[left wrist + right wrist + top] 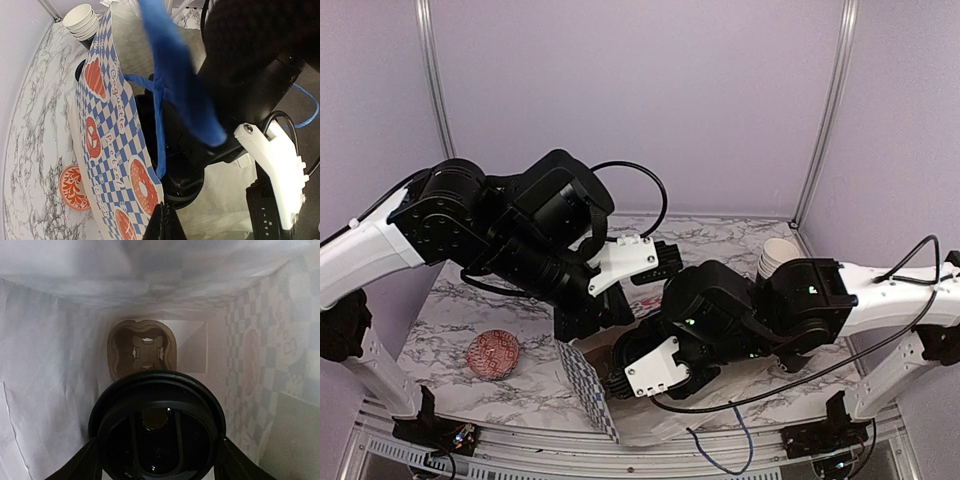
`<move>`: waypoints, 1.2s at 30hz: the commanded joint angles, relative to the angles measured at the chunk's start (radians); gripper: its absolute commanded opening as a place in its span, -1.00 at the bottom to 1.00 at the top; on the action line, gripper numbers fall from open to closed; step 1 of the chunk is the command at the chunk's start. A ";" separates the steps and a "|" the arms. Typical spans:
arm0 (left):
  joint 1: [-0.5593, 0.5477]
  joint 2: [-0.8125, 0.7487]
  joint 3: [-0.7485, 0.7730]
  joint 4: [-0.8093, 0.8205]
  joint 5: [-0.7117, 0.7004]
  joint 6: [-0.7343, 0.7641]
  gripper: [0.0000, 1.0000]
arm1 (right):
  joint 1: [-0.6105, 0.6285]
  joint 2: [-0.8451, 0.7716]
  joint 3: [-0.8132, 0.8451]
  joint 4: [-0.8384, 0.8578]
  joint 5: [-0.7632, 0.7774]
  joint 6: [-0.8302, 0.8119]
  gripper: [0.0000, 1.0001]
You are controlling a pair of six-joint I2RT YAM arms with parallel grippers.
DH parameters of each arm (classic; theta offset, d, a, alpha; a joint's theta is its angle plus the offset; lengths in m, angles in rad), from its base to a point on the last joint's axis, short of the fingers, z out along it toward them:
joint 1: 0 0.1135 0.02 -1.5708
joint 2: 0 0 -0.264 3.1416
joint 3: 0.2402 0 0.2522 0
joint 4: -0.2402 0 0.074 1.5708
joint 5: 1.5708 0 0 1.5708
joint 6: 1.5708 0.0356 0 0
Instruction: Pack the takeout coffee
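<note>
The left gripper [161,220] is clenched on the rim of the checkered bag [107,130], which stands at the middle of the table's [450,320] near edge. The right gripper [157,452] reaches down inside the bag, its fingers [85,465] grasping a lidded cup [156,425]. The cup seems to hang above the cardboard carrier [142,347] on the bag's floor. A red bowl [493,355] sits near the left edge, and a stack of empty cups [778,257] at the far right corner.

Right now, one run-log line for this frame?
left gripper: shut on paper bag rim | right gripper: shut on lidded coffee cup, inside bag | cardboard carrier: on bag floor below cup | cup not yet seated
</note>
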 commanded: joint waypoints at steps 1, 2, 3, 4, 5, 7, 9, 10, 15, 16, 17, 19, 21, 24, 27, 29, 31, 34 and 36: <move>-0.013 -0.003 -0.025 0.019 0.000 -0.023 -1.00 | 0.019 -0.022 -0.007 0.013 -0.011 0.018 -0.09; -0.012 -0.004 -0.025 0.022 -0.001 -0.022 -1.00 | 0.021 -0.016 -0.004 0.016 -0.008 0.013 -0.09; -0.013 -0.008 -0.027 0.025 0.003 -0.020 -1.00 | 0.023 -0.010 0.000 0.019 -0.008 0.009 -0.10; -0.013 -0.011 -0.030 0.029 0.005 -0.018 -1.00 | 0.026 -0.005 0.000 0.021 -0.008 0.005 -0.11; -0.013 -0.015 -0.034 0.034 0.004 -0.017 -1.00 | 0.028 0.001 0.002 0.024 -0.009 0.003 -0.13; -0.013 -0.026 -0.049 0.045 0.004 -0.015 -1.00 | 0.031 0.009 0.002 0.031 -0.012 -0.002 -0.13; -0.013 -0.034 -0.064 0.054 0.004 -0.016 -1.00 | 0.031 0.016 0.006 0.037 -0.008 -0.006 -0.14; -0.012 -0.039 -0.070 0.057 0.003 -0.016 -1.00 | 0.031 0.019 0.013 0.038 -0.003 -0.009 -0.13; -0.011 -0.054 -0.085 0.077 0.002 -0.014 -0.85 | 0.032 0.028 0.012 0.056 -0.019 -0.021 -0.13; -0.012 -0.055 -0.080 0.081 0.004 -0.012 -0.79 | 0.032 0.029 0.004 0.064 -0.020 -0.024 -0.13; -0.011 -0.056 -0.072 0.084 0.009 -0.010 -0.71 | 0.032 0.029 -0.005 0.078 -0.019 -0.027 -0.14; -0.013 -0.053 -0.031 0.084 0.022 -0.010 -0.45 | 0.033 0.028 -0.020 0.097 -0.016 -0.032 -0.14; -0.014 -0.066 0.014 0.086 0.050 -0.016 -0.28 | 0.032 0.022 -0.028 0.111 -0.007 -0.032 -0.14; -0.020 -0.106 0.074 0.106 0.124 -0.024 -0.09 | 0.032 0.006 -0.038 0.109 -0.002 -0.026 -0.15; -0.021 -0.202 0.004 0.219 0.143 -0.016 0.10 | 0.032 -0.014 -0.057 0.111 -0.003 -0.019 -0.14; -0.011 -0.279 -0.098 0.336 0.096 -0.008 0.34 | 0.032 -0.020 -0.065 0.120 0.003 -0.023 -0.15; 0.057 -0.340 -0.201 0.415 0.025 -0.024 0.50 | 0.033 -0.021 -0.070 0.131 0.007 -0.027 -0.15; 0.247 -0.380 -0.343 0.463 -0.007 -0.094 0.55 | 0.034 -0.039 -0.101 0.156 -0.003 -0.038 -0.15; 0.353 -0.369 -0.410 0.471 -0.055 -0.126 0.55 | 0.039 -0.054 -0.117 0.160 -0.008 -0.039 -0.15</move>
